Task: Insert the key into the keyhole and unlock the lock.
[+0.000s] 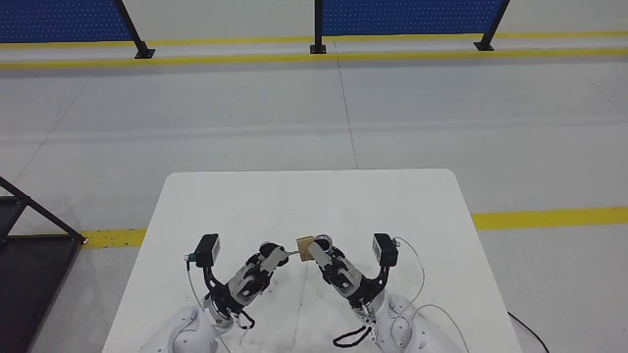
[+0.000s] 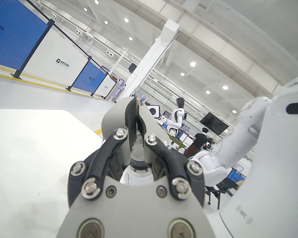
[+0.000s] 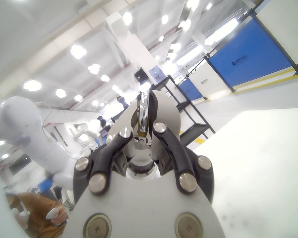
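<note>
Two grippers face each other low in the middle of the top view, well above the near part of a white table (image 1: pixel 392 206). The left gripper (image 1: pixel 274 255) sits left of centre. Its fingers are pressed together on a thin key (image 2: pixel 138 118), which is seen edge-on between the dark ribbed pads in the left wrist view. The right gripper (image 1: pixel 322 255) sits right of centre and pinches a brass lock (image 3: pixel 143 115), whose chrome shackle runs up between its fingers in the right wrist view.

In the top view the lock's brass body sits at the right gripper's tips, turned toward the left gripper, and the gap between the two is very small. Whether the key's tip touches the lock is too small to tell, and so is which way the keyhole faces.

Judging from this, the lock lies just to the right of the left fingers. The key's long axis seems to run roughly along the line joining the grippers. The coming move would be a short push of the key rightward, and it depends on that axis meeting the keyhole squarely.
</note>
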Robot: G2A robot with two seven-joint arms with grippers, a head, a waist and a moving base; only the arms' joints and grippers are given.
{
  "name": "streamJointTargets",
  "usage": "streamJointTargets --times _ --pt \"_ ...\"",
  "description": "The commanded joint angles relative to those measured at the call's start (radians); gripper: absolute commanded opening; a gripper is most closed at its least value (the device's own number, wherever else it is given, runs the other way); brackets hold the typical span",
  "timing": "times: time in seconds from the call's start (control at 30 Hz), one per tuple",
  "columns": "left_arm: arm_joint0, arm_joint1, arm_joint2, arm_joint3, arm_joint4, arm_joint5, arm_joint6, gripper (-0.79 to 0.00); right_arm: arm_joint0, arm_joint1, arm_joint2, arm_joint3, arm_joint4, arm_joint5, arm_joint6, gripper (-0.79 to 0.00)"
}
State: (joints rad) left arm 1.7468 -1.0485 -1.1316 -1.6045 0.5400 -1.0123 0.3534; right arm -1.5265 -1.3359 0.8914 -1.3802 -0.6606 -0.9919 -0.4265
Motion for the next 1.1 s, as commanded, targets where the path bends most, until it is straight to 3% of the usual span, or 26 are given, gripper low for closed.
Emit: streamJointTargets --times 0.0,1.03,1.07 --pt "0.0 0.0 -0.001 0.0 0.0 0.0 -0.003 -0.785 0.0 0.0 0.0 0.0 0.0 0.0 0.0 -0.785" --pt "-0.011 -0.02 0.002 0.012 0.003 0.0 -0.016 -0.785 -0.013 -0.002 0.006 -0.036 0.031 0.042 0.074 -0.785" --pt "-0.01 -0.02 0.001 0.012 0.004 0.0 -0.016 -0.739 -0.014 -0.002 0.006 -0.035 0.032 0.043 0.076 -0.785"
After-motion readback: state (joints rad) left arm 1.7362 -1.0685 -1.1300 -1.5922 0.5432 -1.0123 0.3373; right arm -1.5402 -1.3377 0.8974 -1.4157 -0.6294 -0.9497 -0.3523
